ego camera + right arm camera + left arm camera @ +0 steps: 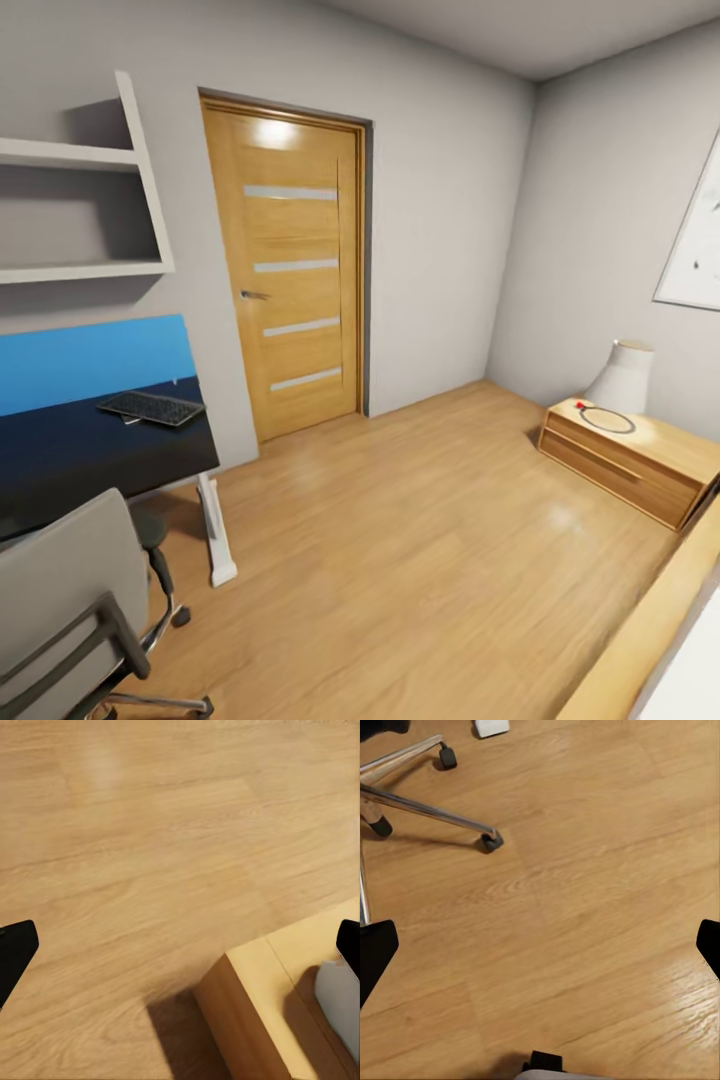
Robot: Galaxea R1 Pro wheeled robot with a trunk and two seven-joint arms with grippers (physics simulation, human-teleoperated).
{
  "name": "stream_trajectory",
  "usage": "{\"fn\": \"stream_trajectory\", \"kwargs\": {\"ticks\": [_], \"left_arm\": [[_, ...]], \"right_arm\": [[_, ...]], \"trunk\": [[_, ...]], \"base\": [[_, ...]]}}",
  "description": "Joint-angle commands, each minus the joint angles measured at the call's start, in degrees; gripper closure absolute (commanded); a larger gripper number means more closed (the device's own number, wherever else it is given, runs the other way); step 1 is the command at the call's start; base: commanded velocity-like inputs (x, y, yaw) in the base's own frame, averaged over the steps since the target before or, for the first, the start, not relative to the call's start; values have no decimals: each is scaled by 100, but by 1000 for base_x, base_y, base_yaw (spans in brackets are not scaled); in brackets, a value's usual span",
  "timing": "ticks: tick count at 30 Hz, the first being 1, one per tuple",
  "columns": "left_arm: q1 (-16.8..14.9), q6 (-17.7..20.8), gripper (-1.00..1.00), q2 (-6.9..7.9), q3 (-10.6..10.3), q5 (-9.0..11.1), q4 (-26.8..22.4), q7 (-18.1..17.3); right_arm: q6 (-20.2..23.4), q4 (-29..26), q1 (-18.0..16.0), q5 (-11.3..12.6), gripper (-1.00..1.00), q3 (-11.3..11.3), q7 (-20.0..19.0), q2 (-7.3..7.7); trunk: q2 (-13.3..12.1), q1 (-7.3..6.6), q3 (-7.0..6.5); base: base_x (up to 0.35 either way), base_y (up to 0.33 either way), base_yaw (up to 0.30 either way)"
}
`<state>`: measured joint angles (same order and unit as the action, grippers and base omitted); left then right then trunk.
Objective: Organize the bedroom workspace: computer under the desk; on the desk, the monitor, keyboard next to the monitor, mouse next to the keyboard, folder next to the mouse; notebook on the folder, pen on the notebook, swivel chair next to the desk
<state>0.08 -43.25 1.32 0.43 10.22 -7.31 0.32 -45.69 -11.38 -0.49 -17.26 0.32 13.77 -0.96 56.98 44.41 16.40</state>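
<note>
The desk [90, 455], glossy black with a blue back panel, stands at the left of the head view. The keyboard [151, 407] lies on its right end. The swivel chair [60, 600] shows its grey back and a black armrest in front of the desk. Its chrome base [420, 806] with castors lies beyond my left gripper [541, 949], which hangs open over the plank floor. My right gripper [181, 945] is open too, above the floor and a wooden corner [277, 1012]. The computer, monitor, mouse, folder, notebook and pen are out of view.
A closed wooden door [295, 270] is in the far wall, and white wall shelves [90, 200] hang above the desk. At the right, a low wooden bedside cabinet [630, 455] carries a white lamp [622, 378]. A wooden furniture edge [650, 640] runs along the bottom right.
</note>
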Motion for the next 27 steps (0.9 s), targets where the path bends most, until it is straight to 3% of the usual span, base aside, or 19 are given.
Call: {"fn": "stream_trajectory", "kwargs": {"ticks": [1,27], "left_arm": [[1,-6,-100,0,1,6,-7,3],[1,19,-100,0,1,6,-7,3]], "right_arm": [[-3,4,-4,-58,-100,4,59,-1],[-2,4,-4,-58,-100,3,65,3]], "trunk": [[3,4,6],[3,4,6]], "base": [[325,3,0],[330,34,0]]}}
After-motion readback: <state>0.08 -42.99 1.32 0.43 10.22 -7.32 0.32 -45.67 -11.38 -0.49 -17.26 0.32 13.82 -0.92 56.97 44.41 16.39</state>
